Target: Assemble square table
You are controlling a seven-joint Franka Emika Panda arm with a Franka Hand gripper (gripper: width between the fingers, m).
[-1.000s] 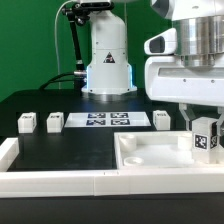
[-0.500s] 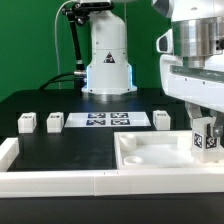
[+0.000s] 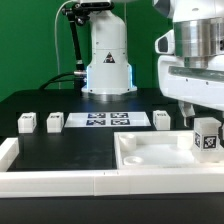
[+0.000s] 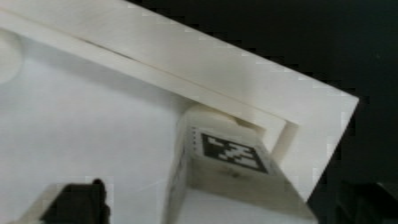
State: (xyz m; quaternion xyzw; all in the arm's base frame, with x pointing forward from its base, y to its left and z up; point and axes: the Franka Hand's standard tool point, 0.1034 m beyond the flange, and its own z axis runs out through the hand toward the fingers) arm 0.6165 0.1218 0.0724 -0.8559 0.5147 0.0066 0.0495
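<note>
**A:** What changed?

**B:** The jaws let go. A second ago the gripper [image 3: 205,112] was closed on the leg [image 3: 207,138]. Now it's spread wide above the leg and holding nothing. In the wrist view, both fingers are [image 4: 75,200] in shot, one on each side of the leg [image 4: 231,155].

**A:** Did the leg stay put?

**B:** Yes. It's upright on its own in the table top [image 3: 150,152], in the near corner on the exterior view's right, tucked against the raised rim. I can't tell how deep it's seated.

**A:** So where does that leave us?

**B:** My read is leg one is still being screwed in and three are left. The table top is otherwise bare.

**A:** Where are the rest?

**B:** All along the bench's back edge. One spare leg [image 3: 27,122] and a second spare leg [image 3: 54,122] sit side by side toward the exterior view's left. A third spare leg [image 3: 162,119] is just behind the table top. The marker board [image 3: 105,120] lies flat between the second and third.

**A:** Surface and room?

**B:** The bench [image 3: 70,150] is matte black. A white rail [image 3: 60,181] runs along its front edge and turns up the exterior view's left side. The table top sits just behind the rail. The arm's white base [image 3: 107,60] stands past the back edge, with a green wall [image 3: 150,20] behind it.
</note>
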